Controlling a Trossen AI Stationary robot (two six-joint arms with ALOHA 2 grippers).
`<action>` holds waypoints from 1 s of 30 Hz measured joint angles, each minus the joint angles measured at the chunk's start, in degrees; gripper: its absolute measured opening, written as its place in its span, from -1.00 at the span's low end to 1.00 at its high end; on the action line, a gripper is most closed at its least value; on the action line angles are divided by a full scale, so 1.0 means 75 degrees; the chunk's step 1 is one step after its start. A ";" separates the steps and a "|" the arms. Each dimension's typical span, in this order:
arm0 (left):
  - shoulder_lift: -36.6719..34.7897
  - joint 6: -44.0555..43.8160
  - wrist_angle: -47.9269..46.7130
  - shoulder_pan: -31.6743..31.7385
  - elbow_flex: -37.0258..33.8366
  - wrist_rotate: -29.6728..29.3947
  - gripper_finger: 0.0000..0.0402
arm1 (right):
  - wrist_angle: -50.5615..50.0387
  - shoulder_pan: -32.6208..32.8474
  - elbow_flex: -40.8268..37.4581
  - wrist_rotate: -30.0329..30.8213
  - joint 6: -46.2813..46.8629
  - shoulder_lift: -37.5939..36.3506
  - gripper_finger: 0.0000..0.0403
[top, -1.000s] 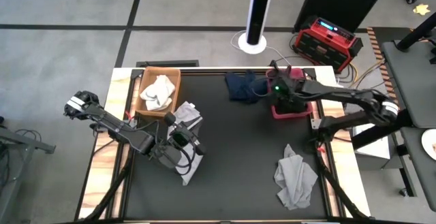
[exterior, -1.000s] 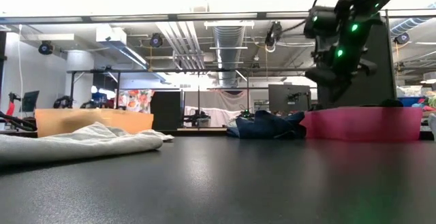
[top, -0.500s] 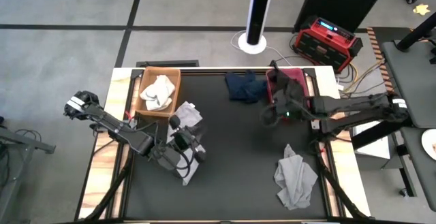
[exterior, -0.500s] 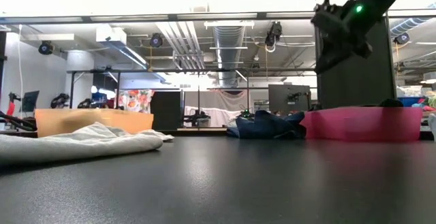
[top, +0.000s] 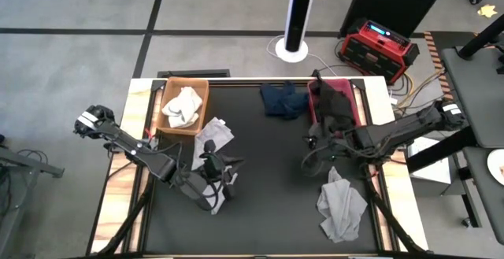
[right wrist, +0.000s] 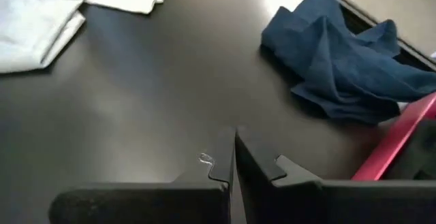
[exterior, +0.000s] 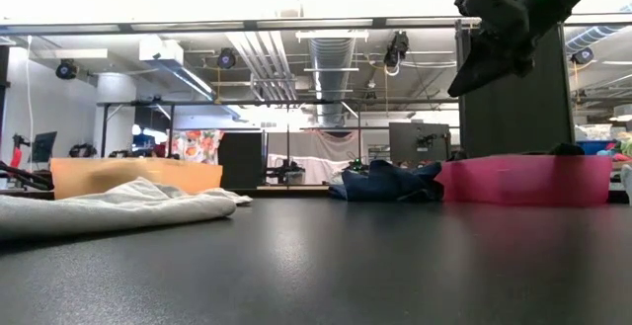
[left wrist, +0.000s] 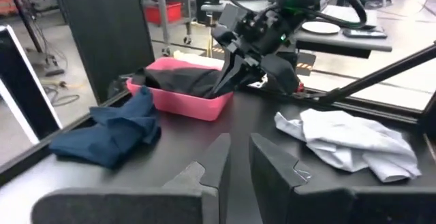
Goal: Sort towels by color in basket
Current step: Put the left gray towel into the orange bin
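The navy towel [top: 283,99] lies crumpled on the black table [top: 268,196], just beside the pink basket [top: 352,122] holding a black towel [top: 335,101]. The right gripper [top: 309,144] hangs above bare tabletop near both, fingers pressed together, empty. A light grey towel [top: 341,206] lies near it on the opposite side. The left gripper [top: 211,163] sits over another grey towel [top: 216,135], fingers narrowly parted, beside the tan basket [top: 168,125] holding a white towel [top: 181,105].
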 joint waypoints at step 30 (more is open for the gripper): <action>0.1387 -0.7149 -0.3359 -0.0195 0.0082 0.3648 -0.81 | 0.0021 0.0167 -0.0003 0.0332 -0.0350 0.0085 -0.95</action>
